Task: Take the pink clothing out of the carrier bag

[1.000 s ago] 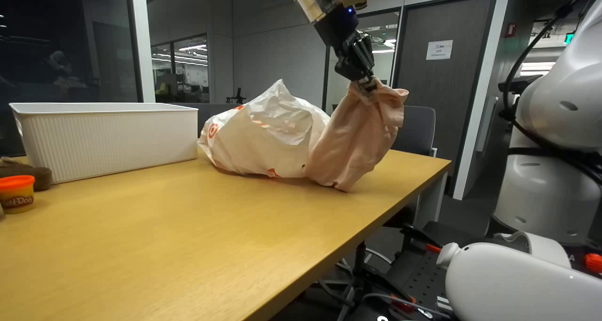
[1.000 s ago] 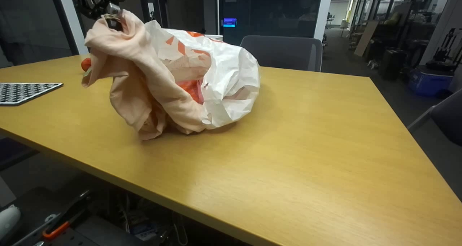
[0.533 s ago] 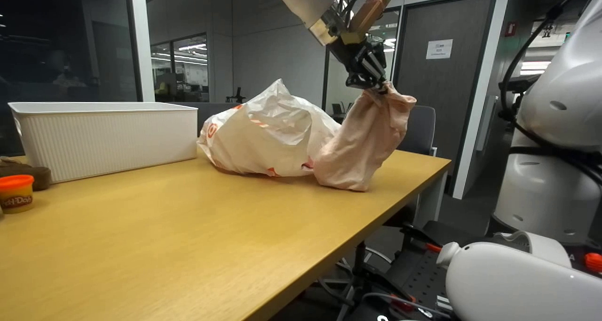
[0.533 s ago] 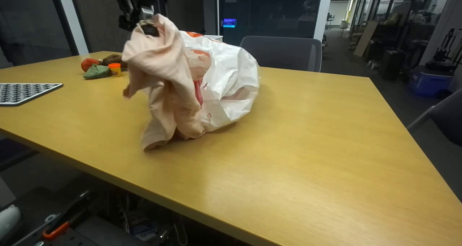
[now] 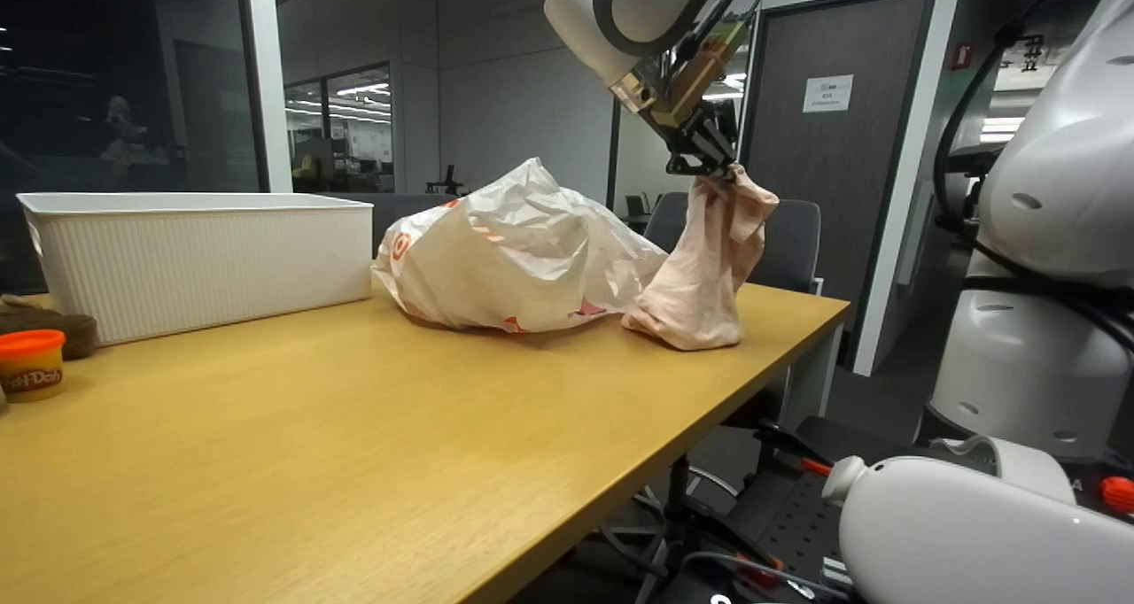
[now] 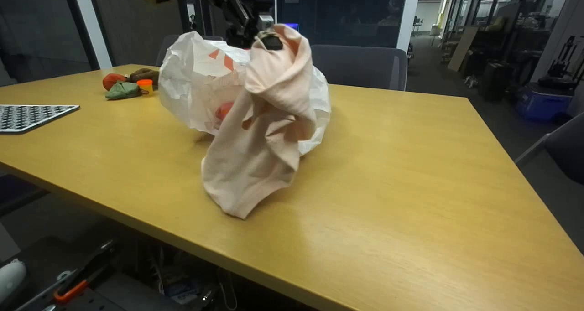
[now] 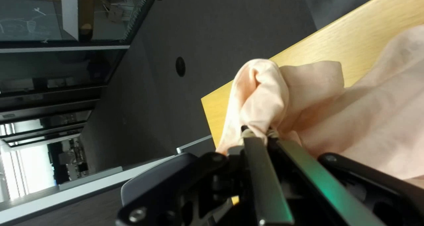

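Note:
The pink clothing hangs from my gripper in both exterior views (image 5: pixel 700 285) (image 6: pixel 260 151); its lower end rests on or just above the table. It fills the right of the wrist view (image 7: pixel 374 120). The white carrier bag (image 5: pixel 514 259) lies on its side, right beside the clothing. In an exterior view the bag (image 6: pixel 191 87) is partly hidden behind the clothing, and a red thing (image 6: pixel 223 111) shows inside its mouth. I cannot tell whether any clothing is still inside. My gripper (image 5: pixel 722 174) is shut on the clothing's top, its fingertips pinching a fold in the wrist view (image 7: pixel 260 133).
A white ribbed bin (image 5: pixel 204 267) stands behind the bag's far end. A Play-Doh tub (image 6: pixel 145 87), a green item (image 6: pixel 123 91), a red item (image 6: pixel 112 80) and a brown item (image 6: pixel 146 75) sit together. A patterned panel (image 6: pixel 36 117) lies near the table edge.
My gripper has moved sideways across the bag's mouth with the clothing. The clothing's lower part has pulled away from the bag and hangs more freely. The bag's mouth side has stretched slightly outward.

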You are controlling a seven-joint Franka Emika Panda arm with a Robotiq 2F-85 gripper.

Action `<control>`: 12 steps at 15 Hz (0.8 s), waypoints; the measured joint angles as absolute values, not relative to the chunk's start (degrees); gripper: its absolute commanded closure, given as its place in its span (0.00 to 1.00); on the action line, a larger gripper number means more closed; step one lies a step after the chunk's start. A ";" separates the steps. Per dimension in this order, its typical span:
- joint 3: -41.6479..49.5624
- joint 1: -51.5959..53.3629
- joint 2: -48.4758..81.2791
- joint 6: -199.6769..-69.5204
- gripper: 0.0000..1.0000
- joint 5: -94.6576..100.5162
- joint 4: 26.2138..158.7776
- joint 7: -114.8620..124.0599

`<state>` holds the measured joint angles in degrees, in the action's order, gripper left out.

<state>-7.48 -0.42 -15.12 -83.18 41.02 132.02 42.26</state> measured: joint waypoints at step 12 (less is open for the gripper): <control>2.03 -5.17 -4.96 -90.48 0.61 49.72 130.75 59.24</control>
<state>2.03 -5.17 -4.96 -90.48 49.72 130.75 59.24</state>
